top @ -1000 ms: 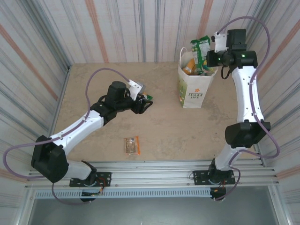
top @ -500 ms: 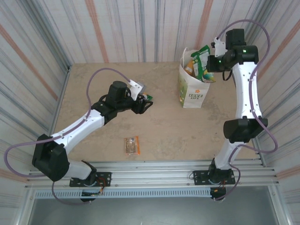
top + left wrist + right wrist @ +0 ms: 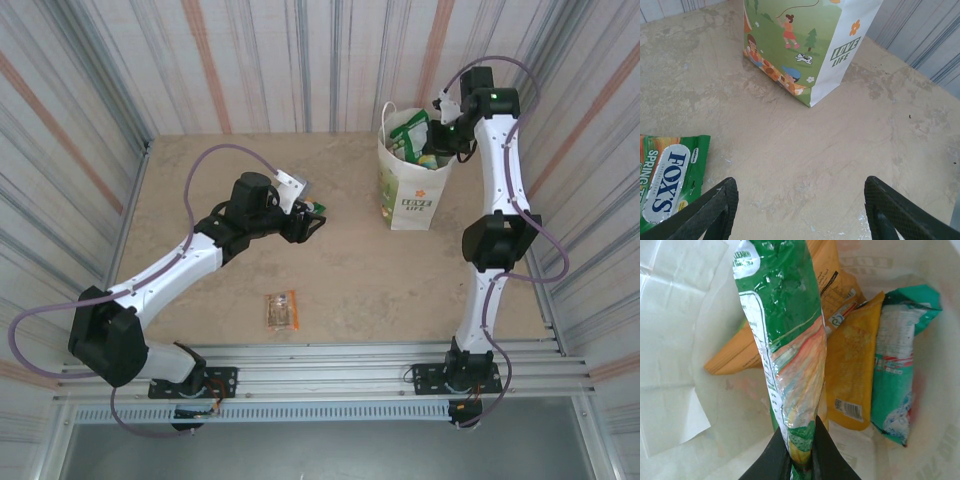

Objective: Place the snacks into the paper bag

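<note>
Snacks (image 3: 852, 365): where does each lie? (Student)

(Tutor) Inside the paper bag (image 3: 408, 190), orange-yellow packets (image 3: 740, 355) and a teal packet (image 3: 900, 365) lean against its white wall. A green packet (image 3: 785, 340) hangs lengthwise in the bag's mouth, pinched at one end by the right gripper (image 3: 801, 452). A green FOX'S packet (image 3: 670, 180) lies flat on the table (image 3: 200, 190), just beside the left gripper (image 3: 800, 215), whose fingers stand wide apart and hold nothing. A clear packet (image 3: 282, 310) with orange-brown contents lies nearer the arm bases, well apart from the bag.

(Student) Which step is in hand?

(Tutor) Delivery of the green packet, by my reading: it is in the opening but not yet let go. The next move calls for the fingers to part so that it drops among the others. The gripper should then lift straight up, since the bag looks light and a snagged handle could tip it. Two packets lie outside the bag.

(Student) And the setting?

(Tutor) A mottled beige, stone-like tabletop, matte and scuffed. Corrugated walls (image 3: 250, 60) with grey and rust stripes close it in on three sides.
</note>
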### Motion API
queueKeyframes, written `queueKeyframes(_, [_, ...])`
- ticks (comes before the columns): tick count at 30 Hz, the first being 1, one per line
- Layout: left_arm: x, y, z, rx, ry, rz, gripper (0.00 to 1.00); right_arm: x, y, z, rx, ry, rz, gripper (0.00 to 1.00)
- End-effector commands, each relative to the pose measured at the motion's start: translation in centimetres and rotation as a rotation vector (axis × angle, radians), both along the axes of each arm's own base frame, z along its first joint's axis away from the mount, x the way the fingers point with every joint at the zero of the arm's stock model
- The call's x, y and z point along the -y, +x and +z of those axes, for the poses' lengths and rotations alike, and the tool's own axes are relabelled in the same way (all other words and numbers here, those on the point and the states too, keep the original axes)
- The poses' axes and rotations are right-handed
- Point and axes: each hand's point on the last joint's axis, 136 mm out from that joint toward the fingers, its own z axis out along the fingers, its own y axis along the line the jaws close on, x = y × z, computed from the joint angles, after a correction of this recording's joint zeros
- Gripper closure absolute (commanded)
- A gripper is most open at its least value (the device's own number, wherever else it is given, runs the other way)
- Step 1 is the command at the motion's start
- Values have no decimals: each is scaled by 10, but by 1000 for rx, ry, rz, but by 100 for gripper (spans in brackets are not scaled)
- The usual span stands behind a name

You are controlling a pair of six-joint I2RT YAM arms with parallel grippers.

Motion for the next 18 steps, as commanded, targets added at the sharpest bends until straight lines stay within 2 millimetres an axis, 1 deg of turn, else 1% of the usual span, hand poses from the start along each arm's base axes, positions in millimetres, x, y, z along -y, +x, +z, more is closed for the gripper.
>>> queueKeyframes(1, [4, 2, 8, 20, 2, -14, 31, -15, -5, 4, -25, 64, 20, 100])
queueKeyframes(5, [7, 3, 12, 20, -18, -17, 31, -24, -3, -11, -59, 73, 49, 100])
queueKeyframes(8, [6, 2, 12, 22, -22, -17, 31, -19, 0, -23, -85, 48, 35, 100])
queueKeyframes(11, [5, 1, 12, 22, -16, -15, 31, -5, 3, -32, -101, 1, -8, 100])
queueKeyframes(12, [5, 1, 11, 22, -14, -14, 31, 2, 5, -34, -101, -29, -28, 96])
queueKeyframes(14, [5, 1, 11, 21, -10, -13, 31, 17, 6, -34, -95, -88, -73, 82])
queueKeyframes(16, [3, 2, 11, 22, -5, -8, 31, 31, 7, -29, -75, -156, -116, 77])
queueKeyframes(17, [3, 2, 11, 22, -5, -5, 31, 39, 7, -24, -58, -192, -135, 73])
queueKeyframes(18, [2, 2, 11, 22, -3, -3, 31, 45, 8, -18, -36, -223, -155, 66])
